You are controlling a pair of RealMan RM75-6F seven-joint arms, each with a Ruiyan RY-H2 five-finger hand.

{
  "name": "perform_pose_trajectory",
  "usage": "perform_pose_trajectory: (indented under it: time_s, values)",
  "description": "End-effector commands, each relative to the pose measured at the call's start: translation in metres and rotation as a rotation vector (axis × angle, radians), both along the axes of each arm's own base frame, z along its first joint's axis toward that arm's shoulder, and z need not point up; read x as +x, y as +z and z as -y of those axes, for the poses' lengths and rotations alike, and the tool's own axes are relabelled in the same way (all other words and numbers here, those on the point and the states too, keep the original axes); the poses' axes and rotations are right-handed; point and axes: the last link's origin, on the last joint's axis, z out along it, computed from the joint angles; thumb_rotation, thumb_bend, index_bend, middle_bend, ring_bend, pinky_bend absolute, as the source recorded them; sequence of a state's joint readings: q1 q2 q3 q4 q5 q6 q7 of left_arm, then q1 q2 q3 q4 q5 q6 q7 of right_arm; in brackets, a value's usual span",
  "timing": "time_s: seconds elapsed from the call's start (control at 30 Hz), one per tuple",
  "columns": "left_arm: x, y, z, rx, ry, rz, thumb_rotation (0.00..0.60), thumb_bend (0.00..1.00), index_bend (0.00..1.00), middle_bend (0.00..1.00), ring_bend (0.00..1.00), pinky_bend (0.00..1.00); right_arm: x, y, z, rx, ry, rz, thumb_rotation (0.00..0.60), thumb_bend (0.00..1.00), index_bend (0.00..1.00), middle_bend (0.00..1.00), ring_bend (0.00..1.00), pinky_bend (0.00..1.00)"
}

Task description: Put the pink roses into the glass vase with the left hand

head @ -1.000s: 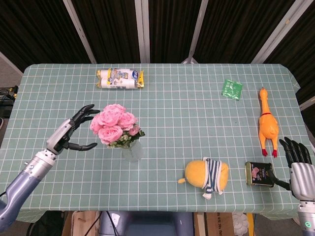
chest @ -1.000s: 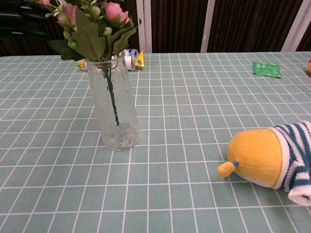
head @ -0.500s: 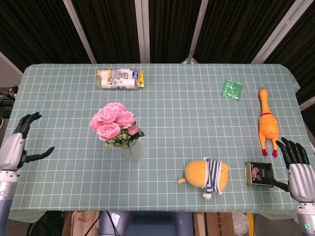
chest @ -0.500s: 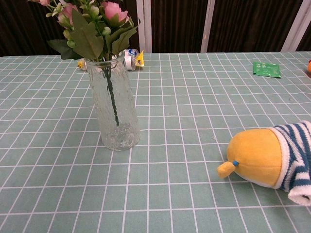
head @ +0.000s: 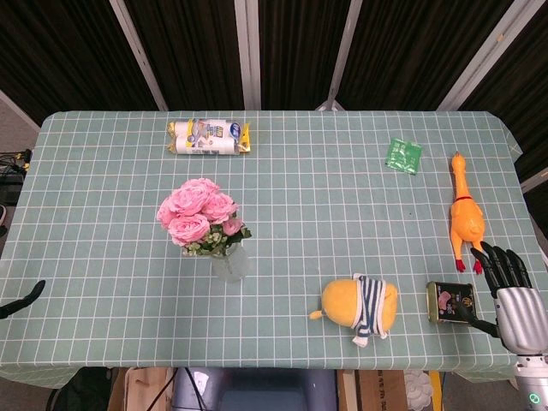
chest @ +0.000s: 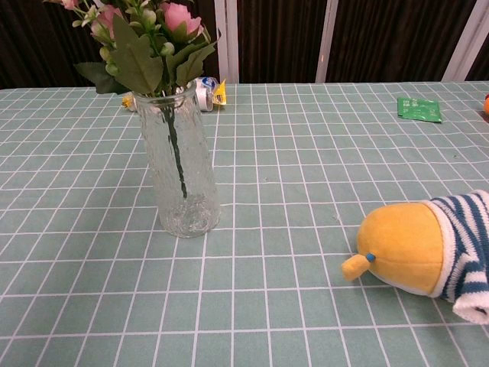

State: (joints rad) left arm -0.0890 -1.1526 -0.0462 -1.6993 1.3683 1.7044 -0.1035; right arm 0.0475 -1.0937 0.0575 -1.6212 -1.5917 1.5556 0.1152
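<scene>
Backdrop: dark pleated curtains with pale slanted posts behind the table.
Surface: table [head: 342, 214] under a green cloth with a white grid.
Pink roses [head: 197, 216]: standing in the glass vase [chest: 179, 176], blooms and leaves above the rim, green stem visible through the glass in the chest view.
Glass vase: upright, left of the table's middle, nothing touching it.
Left hand [head: 23, 299]: only a dark fingertip at the left edge of the head view, at the table's near-left edge, well apart from the vase; open or closed cannot be told.
Right hand [head: 507, 289]: at the near-right corner, fingers spread and pointing away from the robot, holding nothing, thumb well above the small tin [head: 452, 303].
Plush toy [head: 360, 305]: yellow with a striped blue-and-white band, lying near the front edge, between vase and tin.
Rubber chicken [head: 464, 216]: lying along the right side, feet toward the right hand.
Green packet [head: 403, 155]: flat, far right area.
Snack bag [head: 208, 137]: white and yellow, lying near the far edge, behind the vase.
</scene>
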Motion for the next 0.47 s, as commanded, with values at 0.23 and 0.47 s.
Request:
perform_pose_trajectory:
  time_s: [0.23,0.47]
  values:
    - [-0.0145,0.0086,-0.0013,-0.09,0.067,-0.124,0.6,0.27,0.14,0.13,0.0,0.08,-0.0037,-0.0001,0.002,0.029,-0.03,-0.035,0.6,0.27,0.12,0.07,0.04,0.0]
    - [-0.0069,0.0035,-0.0058,-0.103,-0.025,-0.131,0.6,0.28,0.13,0.13,0.0,0.06,-0.0037,0.0015,0.0002,0.027,-0.032,-0.039,0.6,0.27,0.12,0.07,0.04,0.0]
